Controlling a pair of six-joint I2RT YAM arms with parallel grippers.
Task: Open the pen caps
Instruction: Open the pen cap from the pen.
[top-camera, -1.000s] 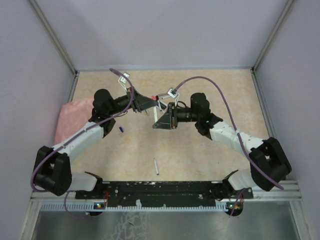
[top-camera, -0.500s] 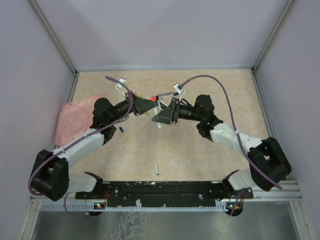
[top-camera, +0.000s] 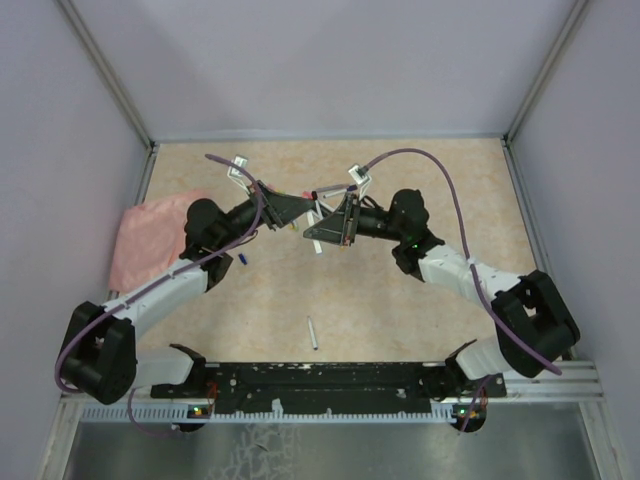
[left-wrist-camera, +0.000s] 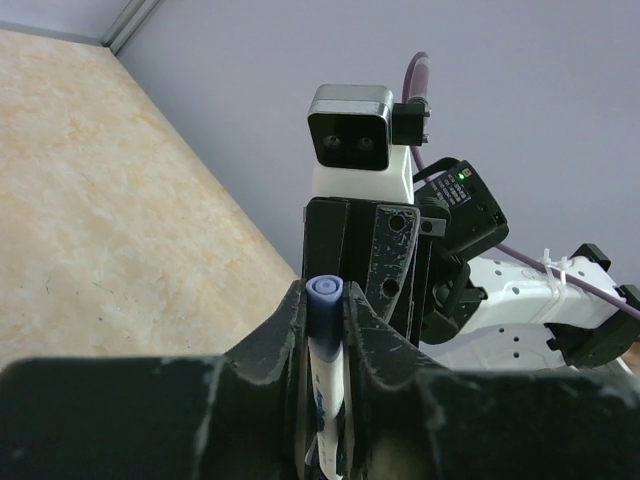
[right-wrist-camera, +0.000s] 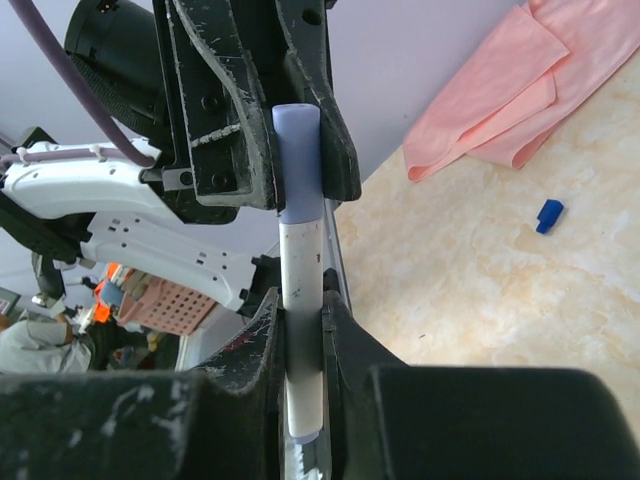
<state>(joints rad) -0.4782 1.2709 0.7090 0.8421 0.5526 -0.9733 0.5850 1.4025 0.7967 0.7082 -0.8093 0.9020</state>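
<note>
Your right gripper (right-wrist-camera: 300, 325) is pinched on the white barrel of a pen (right-wrist-camera: 300, 280), held up above the table (top-camera: 400, 300). Your left gripper (left-wrist-camera: 325, 305) meets it nose to nose, clamped around the pen's lilac cap (right-wrist-camera: 297, 160), which sits on the barrel. A blue cap (right-wrist-camera: 547, 215) lies near the pink cloth (right-wrist-camera: 500, 90). A loose pen (top-camera: 312, 332) lies nearer the bases.

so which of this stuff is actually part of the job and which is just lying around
Job in hand:
pen, barrel in the right gripper
its cap, in the left gripper
loose blue cap on the table
loose pen on the table

Just lying about:
pink cloth
</note>
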